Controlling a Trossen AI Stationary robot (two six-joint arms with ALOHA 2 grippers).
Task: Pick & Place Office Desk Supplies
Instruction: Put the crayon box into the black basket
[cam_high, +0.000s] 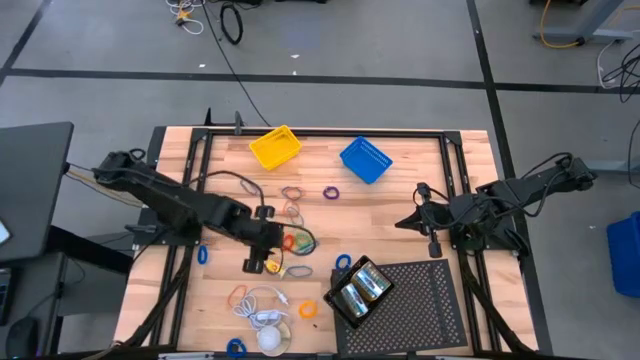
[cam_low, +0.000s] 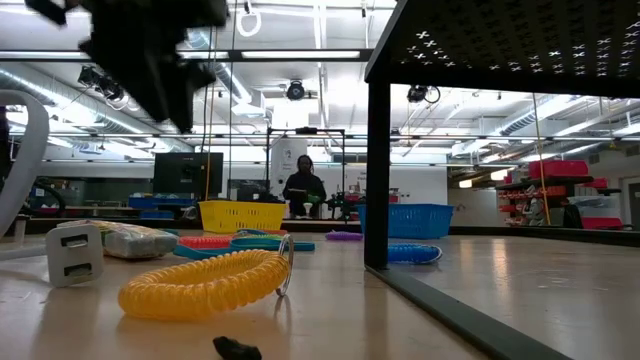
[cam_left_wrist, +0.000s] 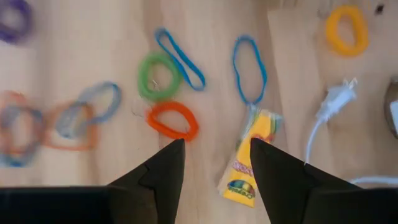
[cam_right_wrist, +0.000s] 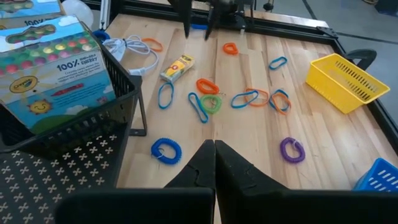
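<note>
My left gripper (cam_left_wrist: 214, 146) is open and hovers above the table near its middle (cam_high: 260, 262). A small yellow crayon box (cam_left_wrist: 252, 158) lies flat just beside one fingertip. An orange loop (cam_left_wrist: 173, 120), a green loop (cam_left_wrist: 158, 76) and blue loops (cam_left_wrist: 250, 67) lie on the wood beyond the fingers. More coloured loops (cam_right_wrist: 258, 98) are scattered farther off, among them a purple coil (cam_right_wrist: 292, 149) and a blue coil (cam_right_wrist: 166, 150). My right gripper (cam_right_wrist: 214, 144) is shut and waits at the table's right side (cam_high: 402, 222). Two larger crayon boxes (cam_right_wrist: 43, 74) sit in the black tray.
The black perforated tray (cam_high: 425, 300) stands on legs at the near right. A yellow basket (cam_high: 275, 147) and a blue basket (cam_high: 365, 160) sit at the far edge. A white charger with cable (cam_high: 262, 315) and a yellow coil (cam_low: 205, 283) lie near the front. A person (cam_low: 303, 188) stands far behind the table.
</note>
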